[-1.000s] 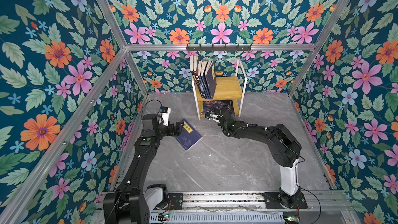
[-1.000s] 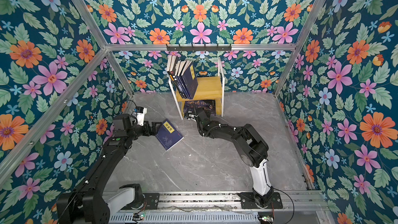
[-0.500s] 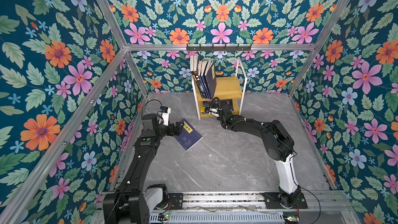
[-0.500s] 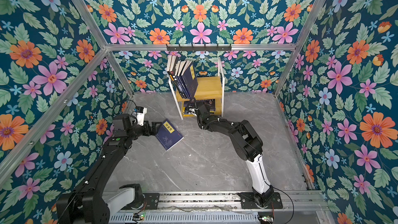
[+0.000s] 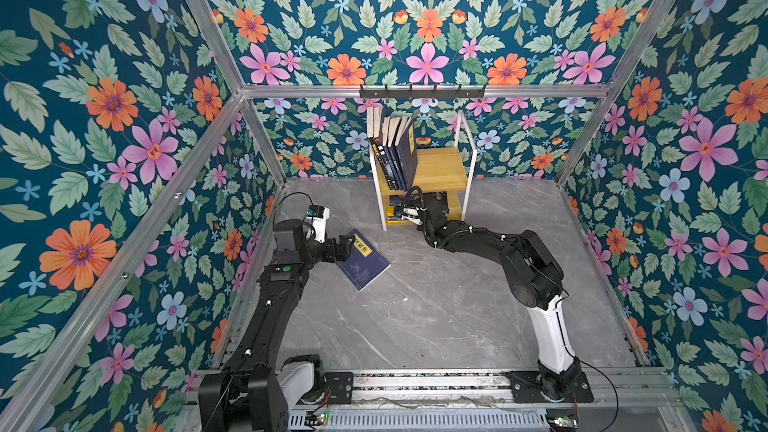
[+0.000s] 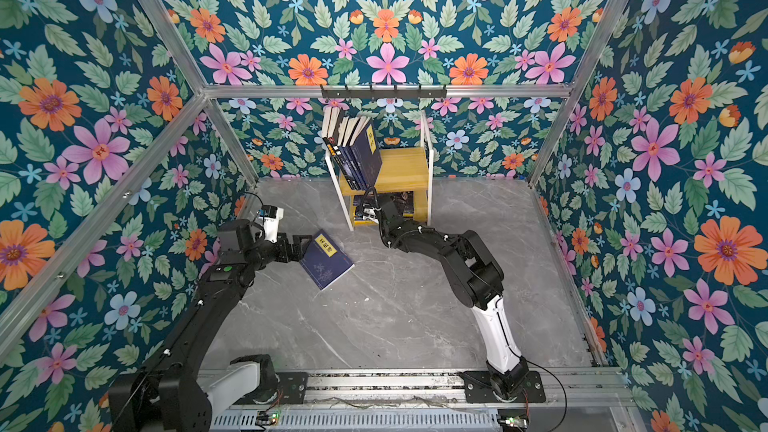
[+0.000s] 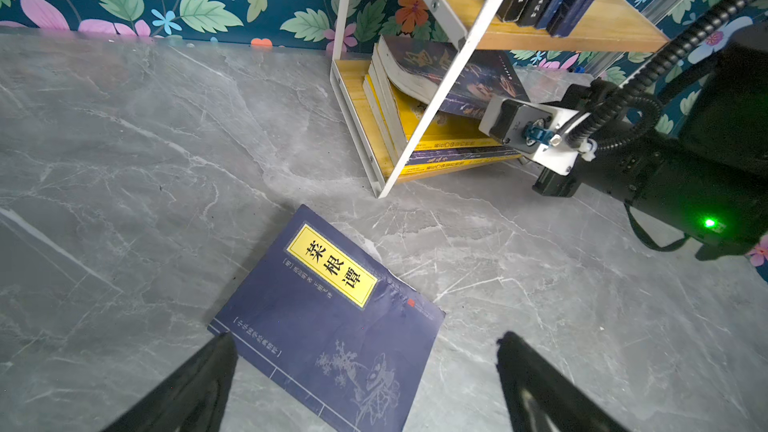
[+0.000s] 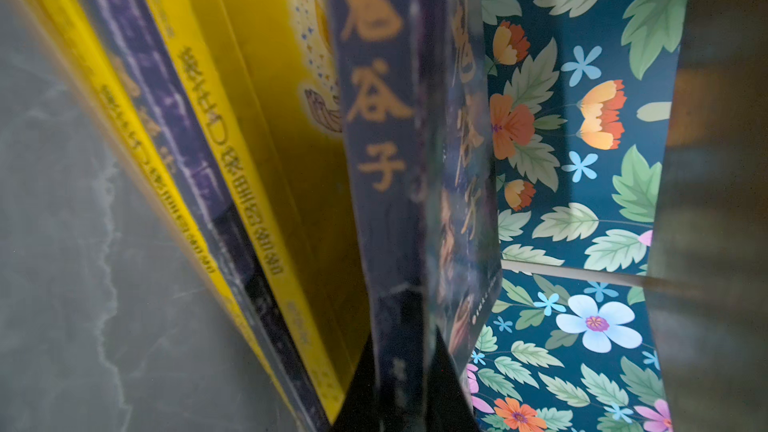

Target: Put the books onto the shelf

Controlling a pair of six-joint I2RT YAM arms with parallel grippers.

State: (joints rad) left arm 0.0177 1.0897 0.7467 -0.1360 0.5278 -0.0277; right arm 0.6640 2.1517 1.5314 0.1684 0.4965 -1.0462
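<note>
A navy book (image 5: 362, 260) with a yellow title label lies flat on the grey floor. My left gripper (image 7: 365, 338) hovers open over its near edge, one finger on either side, touching nothing. The shelf (image 5: 441, 163) stands against the back wall, with several books (image 5: 397, 151) upright on its upper board. My right gripper (image 8: 405, 351) reaches into the lower tier and is shut on the spine of a dark purple-blue book (image 8: 384, 160). This book (image 7: 453, 76) lies tilted on a stack of yellow and dark books (image 7: 436, 137).
A black hook rail (image 5: 422, 91) hangs on the back wall above the shelf. Floral walls with aluminium posts close in the left, right and back. The arms' base rail (image 5: 415, 384) runs along the front edge. The right arm (image 7: 685, 176) lies low beside the shelf.
My right gripper has pushed forward into the shelf's lower tier with the dark purple-blue book. The left arm and the navy book have not moved.
</note>
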